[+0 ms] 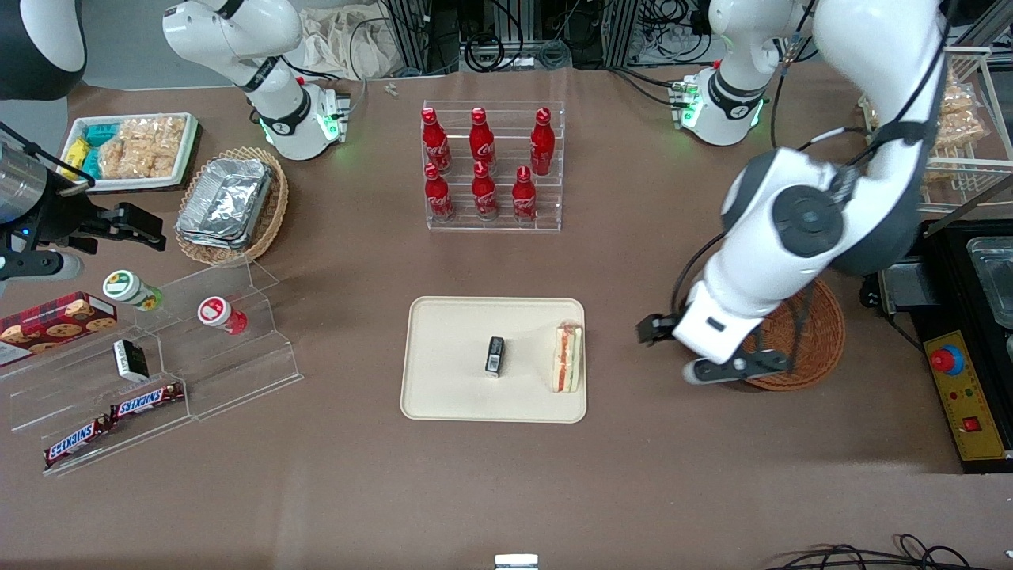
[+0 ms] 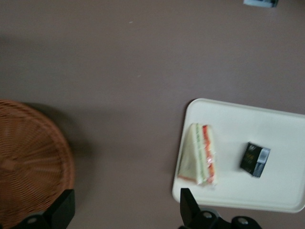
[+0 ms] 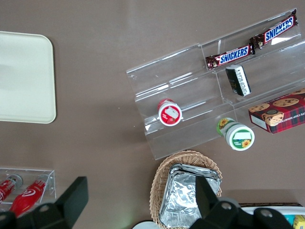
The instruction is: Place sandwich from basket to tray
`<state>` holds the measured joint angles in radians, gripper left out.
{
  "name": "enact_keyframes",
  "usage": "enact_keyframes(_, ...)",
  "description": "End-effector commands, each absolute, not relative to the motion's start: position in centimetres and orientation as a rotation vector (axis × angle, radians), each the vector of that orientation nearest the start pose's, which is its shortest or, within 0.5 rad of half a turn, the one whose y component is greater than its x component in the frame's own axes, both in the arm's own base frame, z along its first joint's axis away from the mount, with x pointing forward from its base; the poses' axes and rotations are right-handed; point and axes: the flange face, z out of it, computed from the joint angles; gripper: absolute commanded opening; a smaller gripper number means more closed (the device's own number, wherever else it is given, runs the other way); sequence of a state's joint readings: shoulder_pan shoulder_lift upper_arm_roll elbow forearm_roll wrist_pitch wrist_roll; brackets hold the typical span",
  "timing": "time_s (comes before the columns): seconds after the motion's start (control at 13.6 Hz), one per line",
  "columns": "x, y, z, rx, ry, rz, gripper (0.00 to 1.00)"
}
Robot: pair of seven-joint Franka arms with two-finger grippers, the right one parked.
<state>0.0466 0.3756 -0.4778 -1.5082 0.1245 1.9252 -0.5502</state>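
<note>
On the tray we see the sandwich lying at its three o'clock edge, a small dark packet beside it at centre. Our tool hangs released and empty above the worktop, between tray and basket.

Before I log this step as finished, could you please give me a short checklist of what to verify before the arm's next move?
1. Sandwich lies on the tray, inside its rim: ok.
2. Basket holds no sandwich in the part that shows: ok.
3. End effector is open and holds nothing, its fingers well apart: ok.
4. End effector hangs over bare table between basket and tray, apart from the sandwich: ok.
5. Small black packet lies on the tray beside the sandwich, not touching it: ok.
</note>
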Motion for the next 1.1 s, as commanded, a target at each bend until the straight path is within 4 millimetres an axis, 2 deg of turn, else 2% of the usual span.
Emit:
enact_keyframes(0.0,60.7,-17.1,52.8,-3.183,-0.132,0.009,0.99)
enact_keyframes(0.15,58.9,-13.4,55.8,-3.163,-0.026,0.092,0.99)
enact_keyframes(0.29,57.1,-8.9,58.3,-3.116,-0.068,0.166,0.99)
enact_keyframes(0.51,54.8,-5.4,62.1,-3.088,-0.185,0.12,1.0)
enact_keyframes(0.66,54.1,-5.2,63.1,-3.087,-0.17,0.104,0.99)
enact_keyframes(1.03,53.9,-5.6,63.0,-3.084,-0.147,0.129,1.0)
